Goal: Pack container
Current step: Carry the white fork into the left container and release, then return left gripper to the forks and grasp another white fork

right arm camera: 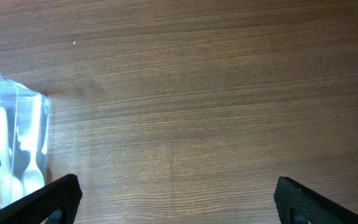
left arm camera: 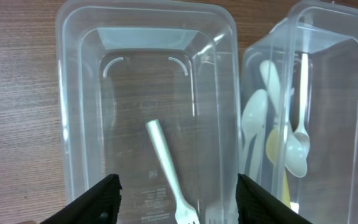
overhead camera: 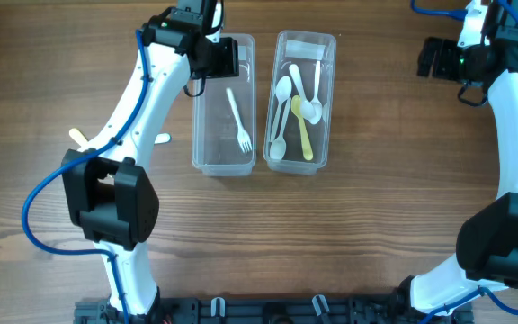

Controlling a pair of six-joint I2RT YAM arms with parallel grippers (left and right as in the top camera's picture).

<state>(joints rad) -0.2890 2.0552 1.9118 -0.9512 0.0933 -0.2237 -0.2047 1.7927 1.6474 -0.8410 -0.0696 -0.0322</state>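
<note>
Two clear plastic containers stand side by side at the table's far middle. The left container (overhead camera: 202,135) holds one white fork (overhead camera: 238,118). The right container (overhead camera: 324,99) holds several spoons (overhead camera: 297,112), white and one yellow. My left gripper (overhead camera: 227,56) hovers over the far end of the left container, open and empty; in the left wrist view the fork (left arm camera: 166,171) lies between its fingers (left arm camera: 178,199), below them. My right gripper (overhead camera: 432,58) is open and empty over bare table, right of the spoon container (right arm camera: 17,143).
A white utensil (overhead camera: 79,138) pokes out from behind the left arm on the table's left side, with a small white piece (overhead camera: 162,138) beside the left container. The arm bases stand along the front edge.
</note>
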